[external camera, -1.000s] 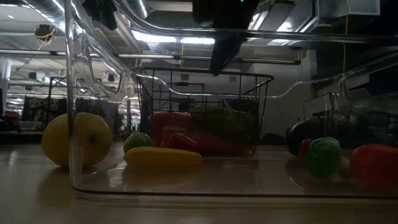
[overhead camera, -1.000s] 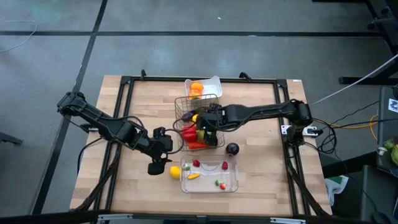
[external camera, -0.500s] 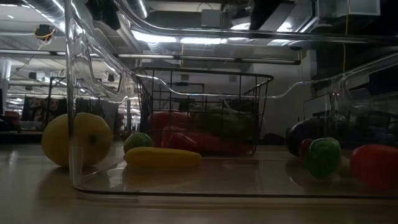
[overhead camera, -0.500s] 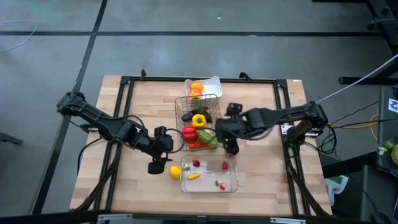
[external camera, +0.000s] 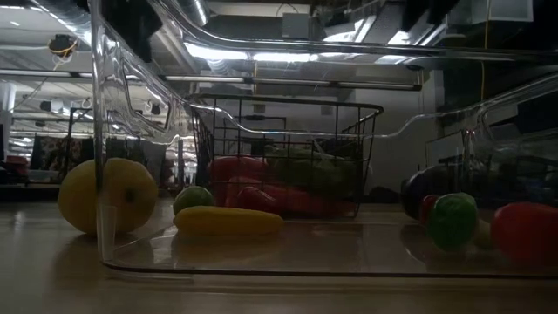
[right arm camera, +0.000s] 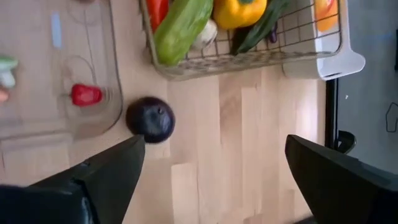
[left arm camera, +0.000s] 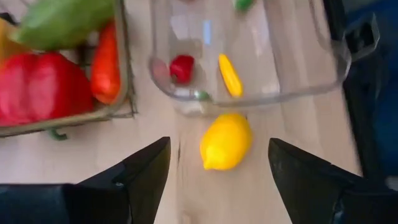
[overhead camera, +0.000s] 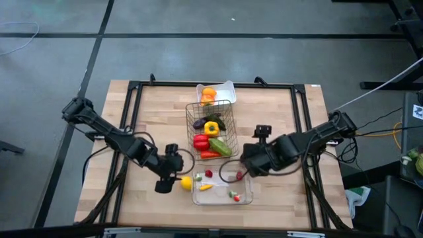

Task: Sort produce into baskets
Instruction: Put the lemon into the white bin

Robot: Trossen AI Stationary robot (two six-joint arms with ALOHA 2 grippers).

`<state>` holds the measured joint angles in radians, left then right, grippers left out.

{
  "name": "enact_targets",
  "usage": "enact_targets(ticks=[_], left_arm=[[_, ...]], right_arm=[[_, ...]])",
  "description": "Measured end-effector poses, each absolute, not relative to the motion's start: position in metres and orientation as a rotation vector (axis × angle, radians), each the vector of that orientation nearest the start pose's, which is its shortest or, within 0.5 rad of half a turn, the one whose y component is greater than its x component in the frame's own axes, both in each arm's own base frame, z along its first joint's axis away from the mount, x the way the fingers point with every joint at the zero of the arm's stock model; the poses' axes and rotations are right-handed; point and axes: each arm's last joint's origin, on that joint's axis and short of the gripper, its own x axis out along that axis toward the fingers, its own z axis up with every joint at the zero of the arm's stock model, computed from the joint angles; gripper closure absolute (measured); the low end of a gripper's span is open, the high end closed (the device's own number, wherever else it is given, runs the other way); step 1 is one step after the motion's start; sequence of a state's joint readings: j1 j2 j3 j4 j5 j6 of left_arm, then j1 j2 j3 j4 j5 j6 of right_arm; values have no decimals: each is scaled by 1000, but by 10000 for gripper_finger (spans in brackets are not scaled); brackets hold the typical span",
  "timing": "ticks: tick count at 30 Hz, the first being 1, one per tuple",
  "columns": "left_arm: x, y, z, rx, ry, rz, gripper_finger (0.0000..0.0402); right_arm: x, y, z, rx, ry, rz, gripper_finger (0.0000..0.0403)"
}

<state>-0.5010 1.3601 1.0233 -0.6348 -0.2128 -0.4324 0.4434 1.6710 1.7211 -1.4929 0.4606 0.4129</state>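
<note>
A yellow lemon (overhead camera: 186, 183) lies on the table at the left end of the clear plastic tray (overhead camera: 248, 196). My left gripper (overhead camera: 175, 173) is open just left of it; in the left wrist view the lemon (left arm camera: 225, 141) lies ahead of the spread fingers. A round purple eggplant (right arm camera: 150, 118) lies on the table beside the tray's right end. My right gripper (overhead camera: 244, 168) is open above it and hides it in the high view. The wire basket (overhead camera: 228, 106) holds peppers, a cucumber and other produce. The white tray (overhead camera: 229, 86) behind it holds an orange.
The clear tray holds a small yellow piece (overhead camera: 206, 187), red pieces (overhead camera: 209, 174) and two small green ones (overhead camera: 232, 195). Black frame rails (overhead camera: 132, 106) run along the table's left, right and far edges. Bare wood lies at the table's left and right of the baskets.
My right gripper has drawn back from over the wire basket toward the table's near edge and right, and now stands over the purple eggplant beside the clear tray. My left gripper has moved a little toward the near edge, closer to the lemon.
</note>
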Motion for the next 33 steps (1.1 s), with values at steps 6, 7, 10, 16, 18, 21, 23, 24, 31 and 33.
enact_targets(ticks=[6, 7, 10, 16, 18, 21, 23, 24, 31, 33], left_arm=[[243, -138, 228, 26, 955, -124, 135], [245, -140, 222, 29, 960, -124, 135], [250, -144, 207, 51, 993, -121, 135], [259, -151, 181, 146, 1053, -146, 135], [262, -154, 174, 171, 1051, -161, 135], [266, -156, 166, 215, 1058, -182, 135], [267, -157, 161, 239, 1067, -191, 135], [268, -157, 158, 245, 1077, -191, 135], [275, -161, 142, 250, 1075, -196, 135], [276, -162, 140, 252, 1071, -198, 135]], right_arm=[[263, 125, 338, -290, 1262, -266, 17], [262, 125, 337, -284, 1264, -273, 17], [262, 124, 334, -270, 1268, -290, 17], [263, 124, 335, -255, 1261, -290, 17], [263, 124, 335, -256, 1260, -291, 17], [264, 124, 335, -249, 1254, -293, 17], [265, 125, 335, -241, 1242, -292, 17], [265, 125, 335, -239, 1238, -292, 17], [265, 125, 335, -238, 1237, -291, 17], [265, 125, 335, -238, 1237, -291, 17]])
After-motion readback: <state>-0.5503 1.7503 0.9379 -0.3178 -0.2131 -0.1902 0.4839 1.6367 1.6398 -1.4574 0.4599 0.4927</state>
